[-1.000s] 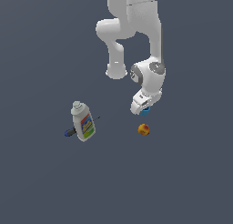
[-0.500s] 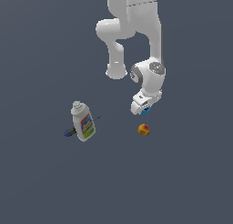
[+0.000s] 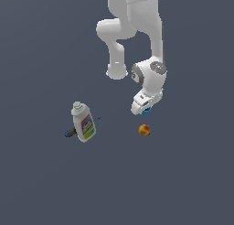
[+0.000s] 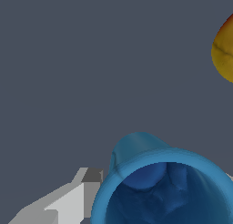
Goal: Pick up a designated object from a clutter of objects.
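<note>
Since the earlier frames the arm has not visibly moved: the wrist and the jaws (image 3: 143, 110) still sit at the same height above the worktop (image 3: 183, 183), and the gap between them and the orange-red ball (image 3: 144, 130) is unchanged. The bottle and the pen-like tool have not shifted.

The blue cup (image 3: 146, 111) is at the jaws. In the exterior view only a small blue patch of it shows, at the lower tip of the white hand, at about 12 o'clock from the ball and apart from it. In the wrist view the cup (image 4: 164, 186) fills the lower foreground with its open rim toward the camera, and one light grey finger (image 4: 68, 202) lies just beside its outer wall at about 9 o'clock.

The jaws appear clamped on the cup, one on each side of it; the second finger is only hinted at the frame edge at about 3 o'clock, so the exact opening cannot be read.

The cup is bright blue, tapered, with a wider rim than base; its interior is darker blue and uneven in shading.

The ball (image 4: 225, 50) shows in the wrist view as an orange-yellow curve cut by the frame edge, well apart from the cup.

The white bottle (image 3: 83, 122) with a colourful label stands upright on the worktop at about 9 o'clock from the ball, well apart from it. The dark pen-like tool (image 3: 70, 133) with a blue tip protrudes from behind the bottle at about 8 o'clock.
</note>
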Motion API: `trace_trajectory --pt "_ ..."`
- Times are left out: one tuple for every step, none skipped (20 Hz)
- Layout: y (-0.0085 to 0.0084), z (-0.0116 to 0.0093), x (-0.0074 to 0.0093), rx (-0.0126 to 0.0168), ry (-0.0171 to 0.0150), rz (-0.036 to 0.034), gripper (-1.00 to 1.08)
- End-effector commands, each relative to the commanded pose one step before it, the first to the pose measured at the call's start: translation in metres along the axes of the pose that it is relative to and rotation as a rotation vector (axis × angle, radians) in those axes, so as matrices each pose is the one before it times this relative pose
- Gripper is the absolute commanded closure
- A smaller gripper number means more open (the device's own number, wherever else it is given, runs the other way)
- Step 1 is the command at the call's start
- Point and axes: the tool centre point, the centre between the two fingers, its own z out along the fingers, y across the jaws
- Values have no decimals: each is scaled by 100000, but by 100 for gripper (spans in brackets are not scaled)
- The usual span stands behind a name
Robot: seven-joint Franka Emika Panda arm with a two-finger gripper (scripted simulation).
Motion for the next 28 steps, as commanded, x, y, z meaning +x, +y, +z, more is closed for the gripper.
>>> trace_trajectory --pt "295 -704 283 -48 145 23 108" --pt "146 -358 128 0 0 0 108" --pt "162 -400 144 0 0 0 108" --pt "178 -442 159 0 0 0 108" --pt "187 -484 177 63 13 -25 108" --pt "210 -527 191 0 0 0 108" --pt "218 -566 209 63 8 -27 108" --pt "242 -612 223 0 0 0 108" --pt "252 -653 241 63 11 -26 108" --pt "268 -697 257 63 13 -25 108" --pt "291 -742 272 0 0 0 108" --pt "303 -786 290 62 16 -25 108" --pt "319 -827 305 62 18 -25 108" --pt "332 -844 311 0 0 0 108" --pt "330 -849 314 61 20 -26 108" --pt "336 -851 315 0 0 0 108" --pt "335 -857 317 59 22 -27 108" --pt "343 -859 319 0 0 0 108" --pt "346 -863 321 0 0 0 108" --pt "345 -872 324 56 26 -30 108" --pt "353 -872 326 0 0 0 108" --pt "357 -876 329 0 0 0 108" --pt "361 -880 332 0 0 0 108" --pt "364 -884 335 0 0 0 108" --pt "368 -888 338 0 0 0 108" --pt "371 -891 341 0 0 0 108" --pt "370 -901 343 -65 -8 23 108" --pt "376 -895 348 0 0 0 108"
